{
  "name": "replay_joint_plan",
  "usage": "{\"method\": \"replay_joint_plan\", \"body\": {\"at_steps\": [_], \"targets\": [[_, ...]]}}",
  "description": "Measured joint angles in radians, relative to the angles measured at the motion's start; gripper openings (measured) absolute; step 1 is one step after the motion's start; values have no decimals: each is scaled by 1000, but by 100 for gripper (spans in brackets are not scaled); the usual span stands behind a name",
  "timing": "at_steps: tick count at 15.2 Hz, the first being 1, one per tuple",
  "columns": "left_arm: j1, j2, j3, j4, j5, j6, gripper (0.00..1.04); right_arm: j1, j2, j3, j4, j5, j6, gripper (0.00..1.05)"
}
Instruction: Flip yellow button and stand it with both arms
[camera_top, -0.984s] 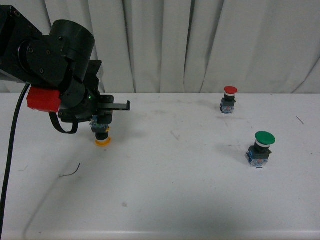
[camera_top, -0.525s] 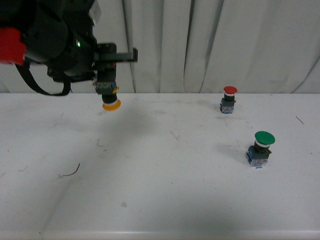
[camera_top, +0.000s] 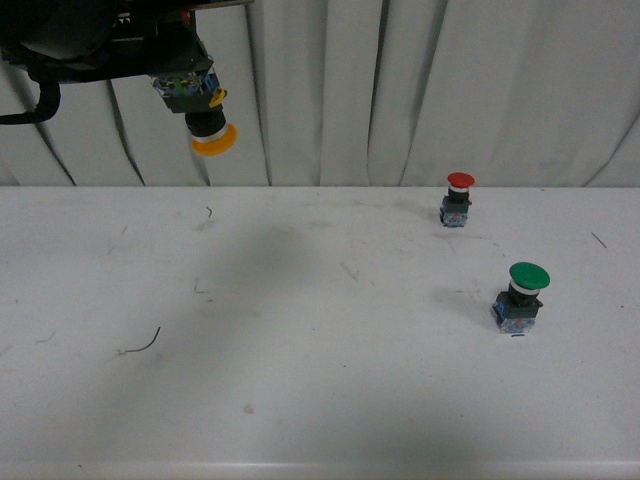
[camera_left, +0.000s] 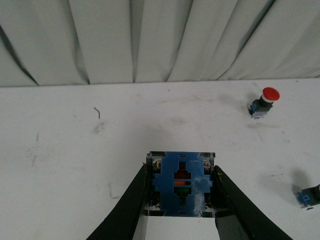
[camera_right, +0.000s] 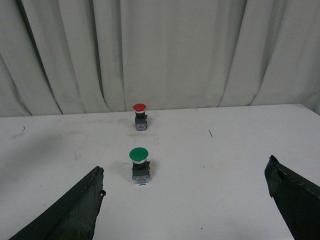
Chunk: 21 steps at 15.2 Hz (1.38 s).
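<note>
Tool on the left arm (camera_left: 181, 171) clamps the yellow button (camera_top: 211, 136) (cap downward, aloft); right tool (camera_right: 185, 170) gapes wide, empty.

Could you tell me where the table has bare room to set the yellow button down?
The table is bare across its left and centre, save a small wire scrap. The right is busier: red button at the back, green button nearer.

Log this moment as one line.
left claw: shut on yellow button, cap down, above table | right claw: open, empty | red button, green button: upright on table
</note>
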Motion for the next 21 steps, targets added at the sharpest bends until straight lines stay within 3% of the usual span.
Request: {"method": "replay_joint_plan", "body": {"at_steps": [1, 4, 6, 7, 10, 14, 16, 18, 21], "targets": [[7, 3, -5, 57, 43, -22, 31, 0, 0, 0, 0, 0, 0, 98], [50, -58, -59, 277, 305, -206, 30, 0, 0, 0, 0, 0, 0, 98], [90, -78, -119, 473, 499, -436, 30, 0, 0, 0, 0, 0, 0, 98], [100, -65, -151, 651, 602, -619, 30, 0, 0, 0, 0, 0, 0, 98], [80, 48, -178, 903, 699, -852, 30, 0, 0, 0, 0, 0, 0, 98], [78, 163, -239, 1128, 716, -1064, 30, 0, 0, 0, 0, 0, 0, 98], [-3, 26, -417, 1116, 601, -1074, 30, 0, 0, 0, -1, 1, 0, 98], [-76, -25, -444, 1135, 589, -1075, 30, 0, 0, 0, 0, -2, 0, 98], [-66, -19, -443, 1113, 554, -1074, 30, 0, 0, 0, 0, 0, 0, 98]]}}
